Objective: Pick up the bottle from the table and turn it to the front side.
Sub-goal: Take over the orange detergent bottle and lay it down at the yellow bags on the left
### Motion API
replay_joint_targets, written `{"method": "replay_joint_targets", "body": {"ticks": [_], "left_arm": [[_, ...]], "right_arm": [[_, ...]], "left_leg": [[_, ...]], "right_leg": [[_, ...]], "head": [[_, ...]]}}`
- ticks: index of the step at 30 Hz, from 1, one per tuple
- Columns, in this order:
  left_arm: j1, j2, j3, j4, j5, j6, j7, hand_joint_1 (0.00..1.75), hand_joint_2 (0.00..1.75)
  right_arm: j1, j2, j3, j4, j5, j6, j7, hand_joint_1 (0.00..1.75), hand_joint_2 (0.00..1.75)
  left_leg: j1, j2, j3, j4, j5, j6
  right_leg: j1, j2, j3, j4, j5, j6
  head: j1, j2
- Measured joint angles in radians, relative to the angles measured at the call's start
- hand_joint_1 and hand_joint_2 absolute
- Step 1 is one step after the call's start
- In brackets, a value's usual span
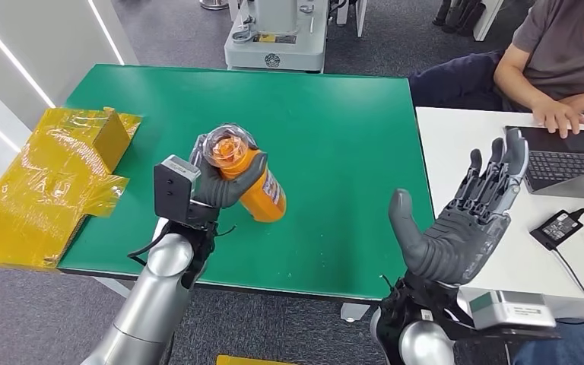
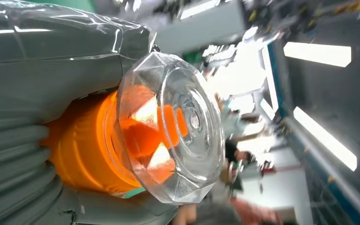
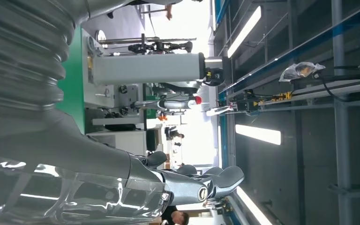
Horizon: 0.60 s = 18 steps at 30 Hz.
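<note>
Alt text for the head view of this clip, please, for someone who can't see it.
The left robot hand grips an orange bottle with a clear faceted cap above a green table, the cap tilted toward the camera. The right robot hand is raised, open and empty, fingers up. A yellow wrapped box overhangs the table's left edge; a seated person rests a hand by a laptop at right.

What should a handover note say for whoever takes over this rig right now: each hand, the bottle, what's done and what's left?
Left hand: grips the orange bottle around its upper body, just below the clear cap.
Right hand: open, fingers spread, raised near the green table edge, holding nothing.
Bottle: tilted, cap toward the camera; whether its base touches the table cannot be told.
Done: bottle grasped.
Left: confirm the lift, then turn the bottle so its label faces front. A person sits at the white desk on the right; mind the right arm.
</note>
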Motion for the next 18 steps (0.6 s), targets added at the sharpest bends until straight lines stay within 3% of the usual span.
{"method": "replay_joint_targets", "body": {"ticks": [10, 14, 18], "left_arm": [[-0.005, 0.154, 0.019, -0.153, -0.317, 0.219, -0.021, 1.75, 1.75], [-0.036, 0.227, 0.019, -0.156, -0.576, 0.346, 0.047, 1.75, 1.75], [-0.076, 0.274, 0.016, -0.105, -0.771, 0.394, 0.112, 1.75, 1.75]], "right_arm": [[0.009, -0.027, 0.027, -0.017, -0.039, 0.002, 0.000, 0.00, 1.75], [0.011, -0.034, 0.031, -0.024, -0.040, 0.002, 0.000, 0.00, 1.75], [0.017, -0.037, 0.035, -0.031, -0.040, 0.008, 0.000, 0.00, 1.75]], "left_leg": [[0.000, 0.001, 0.001, 0.000, 0.000, 0.000], [0.000, 0.001, 0.001, 0.000, 0.000, -0.001], [0.000, 0.001, 0.001, 0.000, 0.001, -0.001]], "right_leg": [[0.000, 0.001, 0.000, 0.000, 0.000, 0.000], [0.000, 0.000, 0.000, 0.000, 0.000, -0.001], [0.000, 0.001, 0.000, 0.000, 0.000, -0.001]], "head": [[0.000, 0.000], [0.000, 0.000], [0.000, 0.000]]}}
